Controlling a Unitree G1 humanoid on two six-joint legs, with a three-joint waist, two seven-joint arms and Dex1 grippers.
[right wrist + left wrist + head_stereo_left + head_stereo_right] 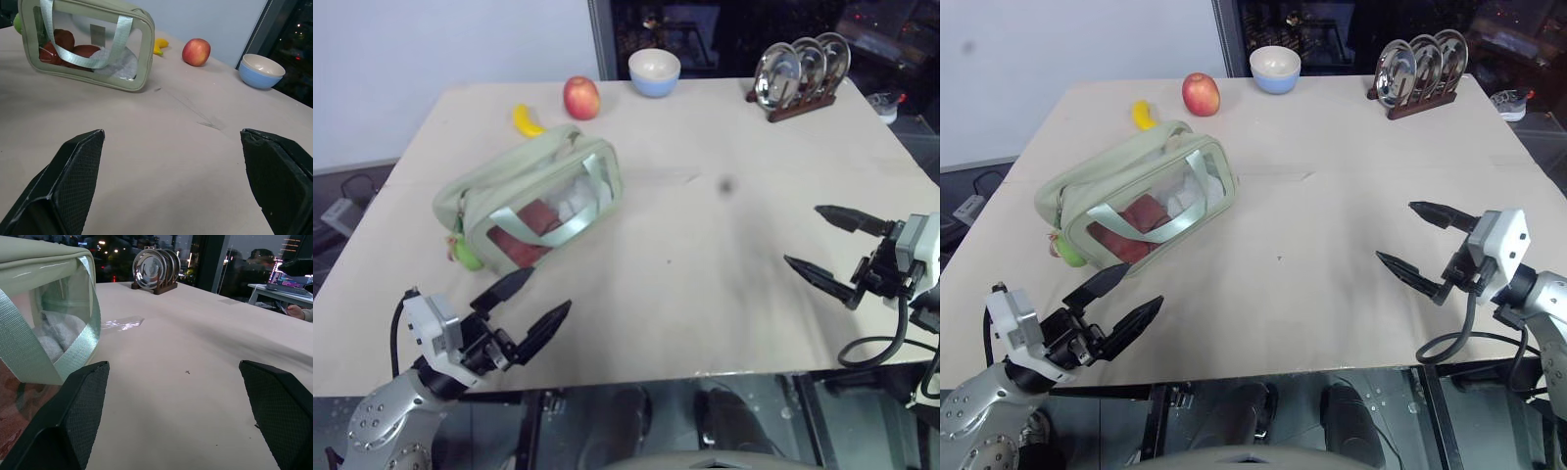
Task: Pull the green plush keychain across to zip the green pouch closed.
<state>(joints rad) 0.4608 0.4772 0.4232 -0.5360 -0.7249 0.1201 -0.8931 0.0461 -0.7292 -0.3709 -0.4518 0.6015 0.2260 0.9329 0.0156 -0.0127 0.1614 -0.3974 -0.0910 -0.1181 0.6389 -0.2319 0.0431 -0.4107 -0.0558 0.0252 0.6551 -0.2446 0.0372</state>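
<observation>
Across the pale bench (705, 294), the green pouch (533, 196) was laid on the robot's left side, with the green plush keychain (466, 255) hung at its near-left corner. Behind it, a banana (526, 121), apple (580, 97) and bowl (654, 71) were set. Both the left gripper (530, 302) and right gripper (822, 243) were held with fingers spread, nothing grasped.

One pouch (533, 196), one plush keychain (465, 253), one banana (526, 121), one apple (580, 97), one bowl (654, 71), one rack (800, 106) holding three plates (803, 65)
</observation>
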